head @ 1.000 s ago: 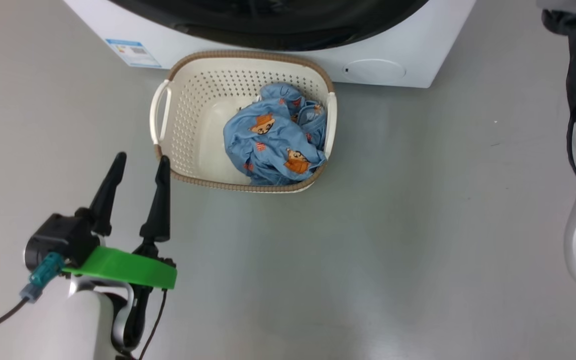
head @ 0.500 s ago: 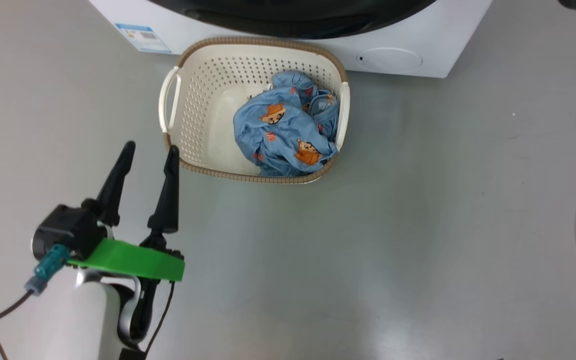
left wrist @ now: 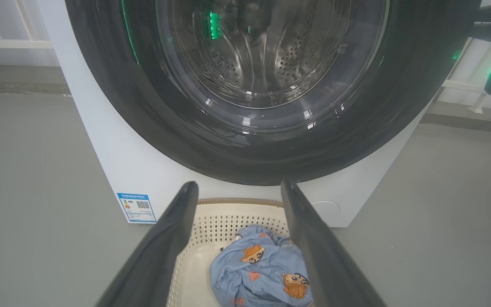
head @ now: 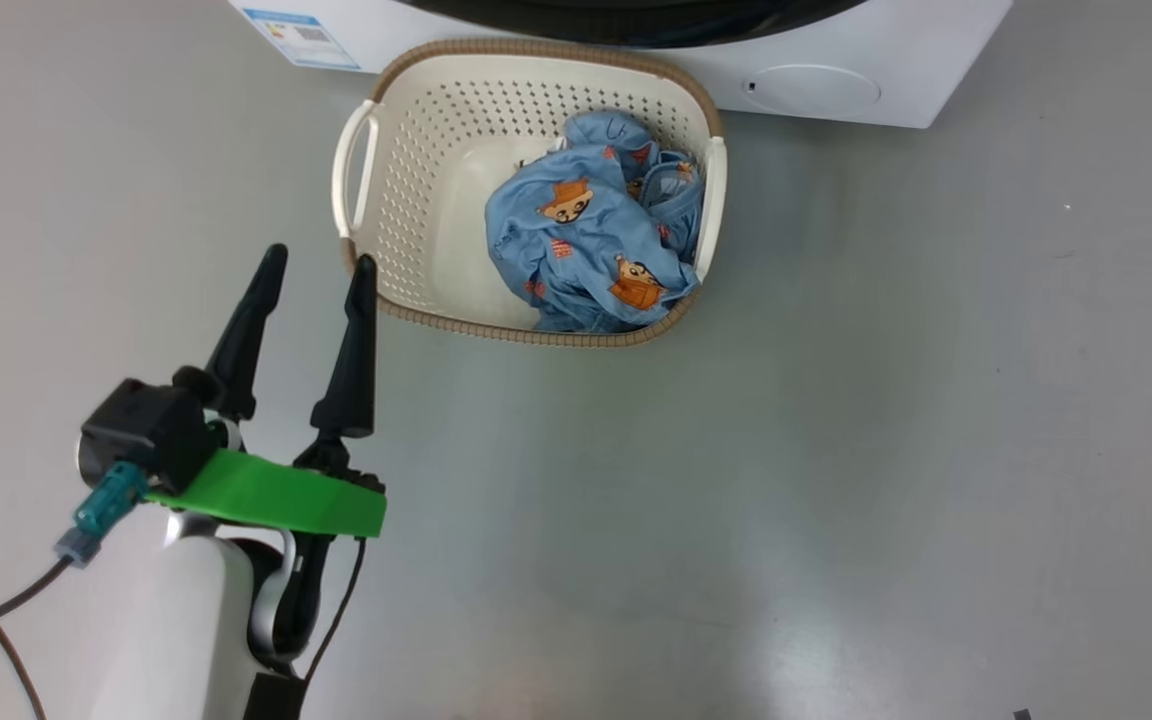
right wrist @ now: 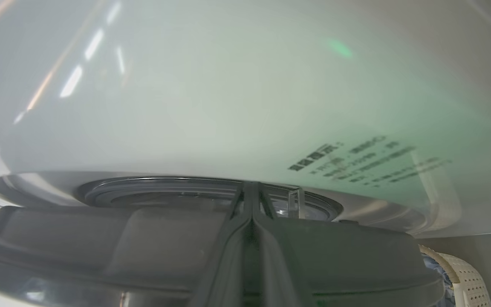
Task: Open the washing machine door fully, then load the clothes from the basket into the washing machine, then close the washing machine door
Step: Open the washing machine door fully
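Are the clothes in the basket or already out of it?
In. The clothes lie bundled inside the basket, against its right wall; the left tool is open and empty.

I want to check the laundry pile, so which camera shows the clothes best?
Head view: the clothes lie whole, unobstructed in the basket. Left wrist view crops them at its bottom edge; right wrist view gives barely a blue sliver.

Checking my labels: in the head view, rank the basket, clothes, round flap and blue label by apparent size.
1. basket
2. clothes
3. round flap and blue label look about alike, so unranked.
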### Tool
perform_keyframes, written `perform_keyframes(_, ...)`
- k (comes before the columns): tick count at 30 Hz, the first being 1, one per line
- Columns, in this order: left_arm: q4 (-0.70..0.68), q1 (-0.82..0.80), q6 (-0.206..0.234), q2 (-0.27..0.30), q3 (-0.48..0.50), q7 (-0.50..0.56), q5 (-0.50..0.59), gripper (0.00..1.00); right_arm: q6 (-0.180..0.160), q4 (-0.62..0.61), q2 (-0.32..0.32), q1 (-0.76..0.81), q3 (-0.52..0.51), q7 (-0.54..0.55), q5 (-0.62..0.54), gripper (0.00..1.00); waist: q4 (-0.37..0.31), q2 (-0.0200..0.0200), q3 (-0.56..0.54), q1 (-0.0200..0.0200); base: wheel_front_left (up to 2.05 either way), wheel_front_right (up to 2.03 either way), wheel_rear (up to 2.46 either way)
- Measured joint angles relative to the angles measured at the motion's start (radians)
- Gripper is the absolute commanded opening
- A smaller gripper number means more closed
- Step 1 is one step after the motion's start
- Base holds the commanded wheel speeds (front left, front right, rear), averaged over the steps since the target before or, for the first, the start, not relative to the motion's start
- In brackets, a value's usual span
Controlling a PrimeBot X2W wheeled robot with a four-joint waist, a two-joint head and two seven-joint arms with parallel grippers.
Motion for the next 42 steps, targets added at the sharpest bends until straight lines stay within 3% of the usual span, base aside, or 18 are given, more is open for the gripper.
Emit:
perform_keyframes(10,-0.002,0.0,0.0,0.0,-0.003,0.0,-0.024,1.0,0.0,0.04,-0.017,-0.032,-0.034,0.018,-0.071,0.0,0.013,0.0,0.003,0.0,0.0,0.0,0.0)
perform_keyframes(21,-0.016,-0.001,0.0,0.0,0.002,0.0,-0.024,1.0,-0.002,0.015,-0.026,-0.033,0.001,0.202,-0.065,0.0,0.0,0.0,-0.01,0.0,0.0,0.0,0.0)
perform_keyframes(31,-0.024,-0.001,0.0,0.0,0.006,0.0,-0.021,1.0,-0.001,-0.103,-0.023,0.054,0.13,0.419,0.085,0.0,-0.008,0.0,-0.037,0.0,0.0,0.0,0.0)
perform_keyframes(42,-0.034,0.005,0.0,0.0,0.008,0.0,-0.01,1.0,-0.001,-0.252,-0.005,0.259,0.316,0.599,0.344,0.0,-0.016,0.0,-0.076,0.0,0.0,0.0,0.0)
